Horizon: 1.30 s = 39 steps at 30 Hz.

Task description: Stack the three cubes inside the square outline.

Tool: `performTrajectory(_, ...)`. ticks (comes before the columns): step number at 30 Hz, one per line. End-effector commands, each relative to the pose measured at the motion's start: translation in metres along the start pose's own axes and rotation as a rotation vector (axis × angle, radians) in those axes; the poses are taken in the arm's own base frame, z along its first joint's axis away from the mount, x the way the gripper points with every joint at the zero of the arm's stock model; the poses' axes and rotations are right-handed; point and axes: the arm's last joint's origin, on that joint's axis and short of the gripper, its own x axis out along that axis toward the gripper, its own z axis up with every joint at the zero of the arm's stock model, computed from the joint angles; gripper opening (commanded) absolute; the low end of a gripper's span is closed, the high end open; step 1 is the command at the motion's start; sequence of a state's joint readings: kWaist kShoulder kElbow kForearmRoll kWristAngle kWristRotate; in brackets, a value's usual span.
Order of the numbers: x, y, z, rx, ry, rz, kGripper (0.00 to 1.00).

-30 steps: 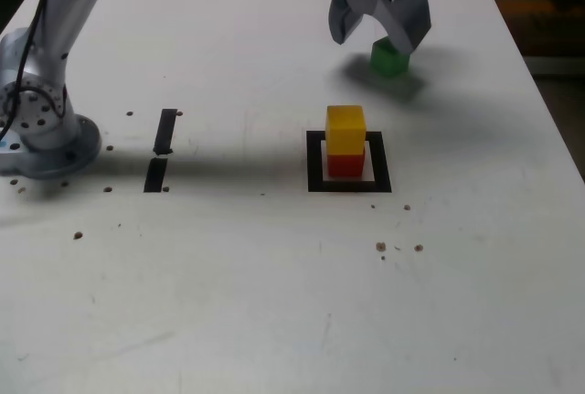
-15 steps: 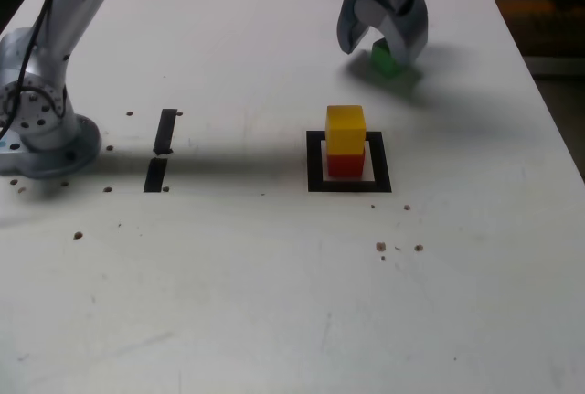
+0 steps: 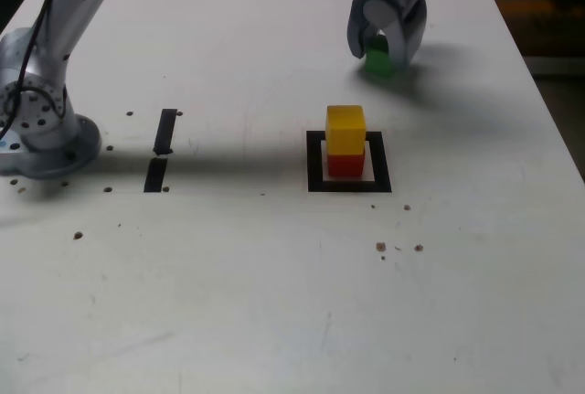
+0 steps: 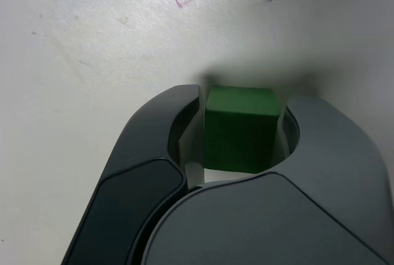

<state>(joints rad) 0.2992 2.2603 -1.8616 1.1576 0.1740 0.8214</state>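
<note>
On the exterior view's left we see the arm's base (image 3: 41,133) bolted to the tabletop (image 3: 274,303), with two tape strips (image 3: 162,149) beside it. Mid-table, the yellow cube (image 3: 345,129) sits on the red cube (image 3: 345,164) inside the outline (image 3: 348,162). Behind them, our pincer (image 3: 385,51) has closed onto the green cube (image 3: 377,61), its jaws pressed against two opposite faces.

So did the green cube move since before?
Yes, slightly: the green cube shifted toward the exterior view's left and closer to the square outline as the fingers closed on it.
</note>
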Motion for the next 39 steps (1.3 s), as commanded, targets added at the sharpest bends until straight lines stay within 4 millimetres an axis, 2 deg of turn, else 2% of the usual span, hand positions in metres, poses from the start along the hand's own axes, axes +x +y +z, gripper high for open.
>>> performTrajectory(1,-0.004,-0.003,-0.001,0.004,-0.008,-0.009,0.13)
performTrajectory(5,-0.027,-0.013,-0.007,-0.013,-0.023,-0.009,0.07)
performTrajectory(9,-0.066,-0.031,-0.022,-0.086,-0.031,-0.002,0.06)
performTrajectory(15,-0.136,-0.071,-0.045,-0.203,-0.064,0.0,0.06)
performTrajectory(19,-0.16,-0.1,-0.044,-0.277,-0.058,-0.019,0.06)
performTrajectory(23,-0.166,-0.127,-0.03,-0.354,-0.052,-0.052,0.06)
performTrajectory(27,-0.162,-0.146,-0.014,-0.41,-0.035,-0.085,0.06)
performTrajectory(39,-0.144,-0.174,0.008,-0.466,0.037,-0.134,0.06)
